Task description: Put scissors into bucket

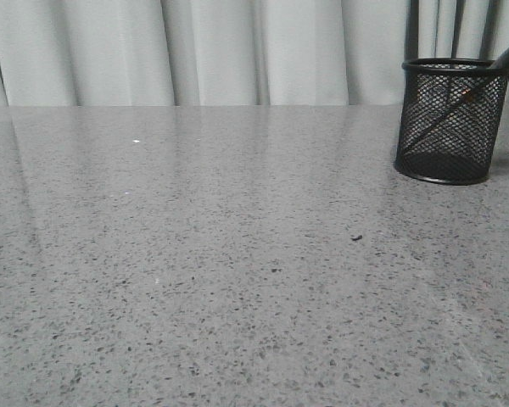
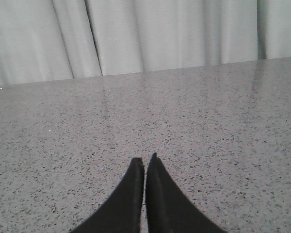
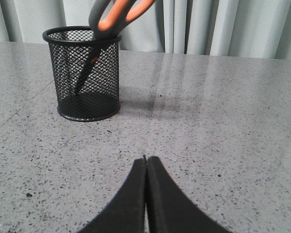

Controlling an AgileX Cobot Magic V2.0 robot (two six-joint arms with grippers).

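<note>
The scissors (image 3: 114, 22) already stand in the bucket (image 3: 85, 73), blades down inside the mesh and grey, orange-lined handles poking out over the rim, so the task looks done as far as placement goes. Their long axis leans: the blades run down on a slant towards the base, while the handles tilt up and out over the rim. The bucket sits upright on the speckled grey surface (image 1: 237, 280), at the far right in the front view, well apart from both arms but clearly on the right arm's side. From the right gripper (image 3: 145, 160) it lies ahead and off to one side, with bare surface between; the fingers are pressed together and hold nothing. The left gripper (image 2: 144, 160) also has its fingers together and empty, and faces only bare surface and curtain (image 2: 150, 34). My judgement is that any coming move is a retreat, not a reach. The right wrist view shows the handles and their orange lining plainly; the front view gives only a grey sliver at the frame edge and a slanted line through the mesh. The left wrist view shows neither thing.
</note>
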